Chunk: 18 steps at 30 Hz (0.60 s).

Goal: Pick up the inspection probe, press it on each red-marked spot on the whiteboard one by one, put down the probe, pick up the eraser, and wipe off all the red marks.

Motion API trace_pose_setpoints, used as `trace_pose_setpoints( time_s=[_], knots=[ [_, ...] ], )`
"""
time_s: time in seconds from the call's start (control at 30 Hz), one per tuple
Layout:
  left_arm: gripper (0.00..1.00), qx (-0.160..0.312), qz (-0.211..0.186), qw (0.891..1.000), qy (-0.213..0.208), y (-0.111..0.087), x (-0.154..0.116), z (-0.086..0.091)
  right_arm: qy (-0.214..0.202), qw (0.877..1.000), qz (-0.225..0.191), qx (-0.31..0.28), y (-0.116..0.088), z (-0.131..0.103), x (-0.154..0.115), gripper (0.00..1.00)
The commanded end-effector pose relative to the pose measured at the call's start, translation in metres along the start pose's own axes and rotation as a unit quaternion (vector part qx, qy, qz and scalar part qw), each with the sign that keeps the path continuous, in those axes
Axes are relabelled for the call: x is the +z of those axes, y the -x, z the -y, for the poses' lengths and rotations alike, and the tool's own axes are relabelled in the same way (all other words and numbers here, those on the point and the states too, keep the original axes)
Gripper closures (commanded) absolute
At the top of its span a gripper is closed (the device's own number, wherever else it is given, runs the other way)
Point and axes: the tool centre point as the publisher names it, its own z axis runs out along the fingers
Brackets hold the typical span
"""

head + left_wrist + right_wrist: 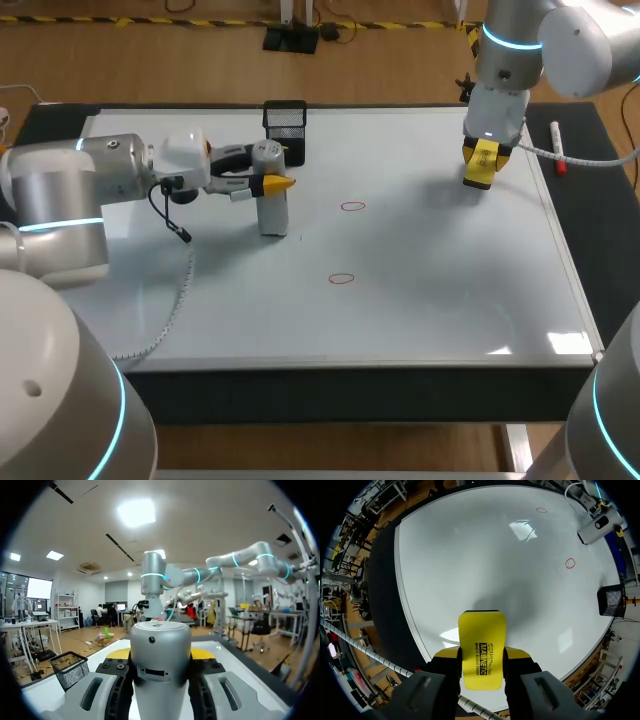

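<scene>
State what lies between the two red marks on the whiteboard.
Nothing: in the head view, only bare whiteboard separates the far red mark from the near red mark.

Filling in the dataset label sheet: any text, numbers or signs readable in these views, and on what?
Yellow eraser: two lines of black print on its face; not transcribed here.
Probe: no text shows.
Whiteboard: no writing, only two red circles.

Left claw (278,184) horizontal, clamping probe (273,213) — right claw (482,652) pointing down, clamping eraser (481,632).
</scene>
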Motion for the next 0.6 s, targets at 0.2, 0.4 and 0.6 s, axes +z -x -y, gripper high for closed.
trace_pose_setpoints(
  time_s=[0.2,0.4,0.6],
  knots=[
    [1.0,0.017,0.011,1.0,-0.015,0.01,-0.017,0.023,-0.001,1.0,-0.001,-0.001,-0.001,0.0,-0.002,1.0],
    [1.0,0.022,0.026,0.999,-0.022,0.027,-0.042,0.037,-0.001,1.0,-0.001,-0.001,-0.001,0.0,-0.002,1.0],
    [1.0,0.029,0.053,0.998,-0.02,0.047,-0.072,0.049,-0.001,1.0,-0.001,-0.001,-0.001,0.0,-0.002,1.0]
  ],
)
